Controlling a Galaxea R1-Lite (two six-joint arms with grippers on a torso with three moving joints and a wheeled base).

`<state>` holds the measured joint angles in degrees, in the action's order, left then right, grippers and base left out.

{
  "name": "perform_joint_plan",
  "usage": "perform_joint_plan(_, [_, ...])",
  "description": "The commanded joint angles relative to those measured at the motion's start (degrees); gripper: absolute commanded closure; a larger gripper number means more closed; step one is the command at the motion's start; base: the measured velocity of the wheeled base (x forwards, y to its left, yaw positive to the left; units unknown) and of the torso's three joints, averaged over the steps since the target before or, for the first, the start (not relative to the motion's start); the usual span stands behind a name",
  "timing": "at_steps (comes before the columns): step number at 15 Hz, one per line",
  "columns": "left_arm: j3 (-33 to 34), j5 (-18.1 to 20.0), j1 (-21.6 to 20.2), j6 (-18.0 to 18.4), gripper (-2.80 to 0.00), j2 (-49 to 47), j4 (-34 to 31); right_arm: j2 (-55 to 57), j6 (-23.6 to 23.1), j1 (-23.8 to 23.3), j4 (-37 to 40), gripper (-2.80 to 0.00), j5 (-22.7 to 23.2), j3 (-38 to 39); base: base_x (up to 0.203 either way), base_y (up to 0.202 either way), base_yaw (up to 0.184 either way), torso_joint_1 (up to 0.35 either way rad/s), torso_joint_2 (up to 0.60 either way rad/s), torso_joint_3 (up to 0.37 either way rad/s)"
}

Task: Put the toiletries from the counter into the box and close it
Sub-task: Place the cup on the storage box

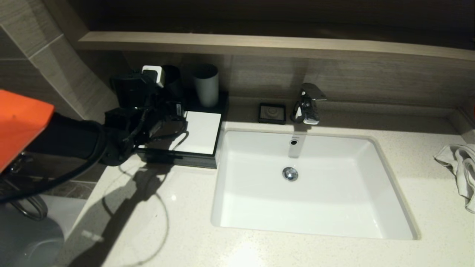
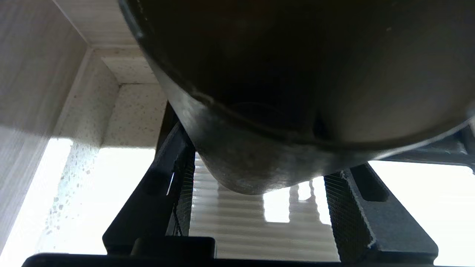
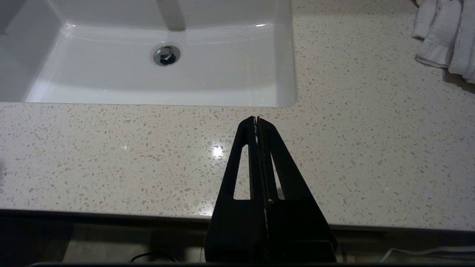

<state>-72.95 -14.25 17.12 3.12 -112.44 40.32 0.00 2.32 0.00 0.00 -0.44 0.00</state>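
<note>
Left tool (image 1: 159,107) at black cup (image 1: 171,79) on the box (image 1: 202,133) directly below; whether gripping, cannot tell. Right tool (image 3: 256,120) closed, empty, parked over counter (image 1: 178,222). No sachets seen; drawer looks closed. Judged: closing stage. Next: clear tool from cup without tipping. No legible writing.

— Any lettering you can read here?
— None. The small black dish (image 1: 272,112) at upper centre bears a faint round mark, too small to make out.
</note>
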Motion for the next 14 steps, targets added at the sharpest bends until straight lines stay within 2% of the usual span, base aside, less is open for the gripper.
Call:
perform_joint_plan(1, [-2.8, -0.1, -0.6, -0.2, 0.00, -1.6, -0.5, 0.0, 0.0, 0.0, 0.0, 0.00, 0.0, 0.0, 0.000, 0.000, 0.000, 0.000, 0.00, 0.000])
perform_joint_plan(6, [-8.2, 0.1, -1.9, -1.5, 0.00, -3.3, -3.4, 0.0, 0.0, 0.0, 0.0, 0.00, 0.0, 0.0, 0.000, 0.000, 0.000, 0.000, 0.00, 0.000])
perform_joint_plan(14, [-11.8, 0.3, -1.9, -2.0, 0.00, -4.6, -5.2, 0.0, 0.1, 0.0, 0.0, 0.00, 0.0, 0.0, 0.000, 0.000, 0.000, 0.000, 0.00, 0.000])
